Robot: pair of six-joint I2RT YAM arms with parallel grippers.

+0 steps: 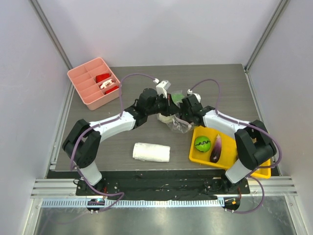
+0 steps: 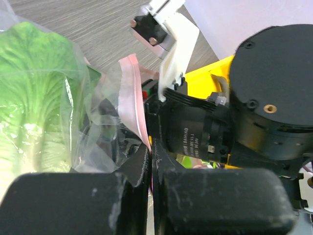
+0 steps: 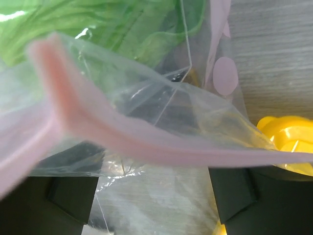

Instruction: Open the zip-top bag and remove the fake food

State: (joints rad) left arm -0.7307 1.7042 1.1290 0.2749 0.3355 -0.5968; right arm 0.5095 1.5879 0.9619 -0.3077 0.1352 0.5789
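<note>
The zip-top bag (image 1: 176,122) hangs crumpled between both grippers at the table's middle. My left gripper (image 2: 150,149) is shut on its pink zip strip (image 2: 131,93), and the pale green cabbage (image 2: 34,93) shows through the plastic to the left. My right gripper (image 3: 154,191) is open, its fingers (image 3: 234,193) wide apart, with the open bag mouth and pink strip (image 3: 146,139) hanging across between them; the cabbage (image 3: 98,24) sits inside above. The striped green ball (image 1: 202,143) and purple eggplant (image 1: 215,148) lie in a yellow tray (image 1: 194,155) at the right.
A pink divided box (image 1: 80,78) with red-white items stands at the back left. A white folded towel (image 1: 151,152) lies near the front middle. The right arm's black wrist (image 2: 274,93) is close beside my left gripper.
</note>
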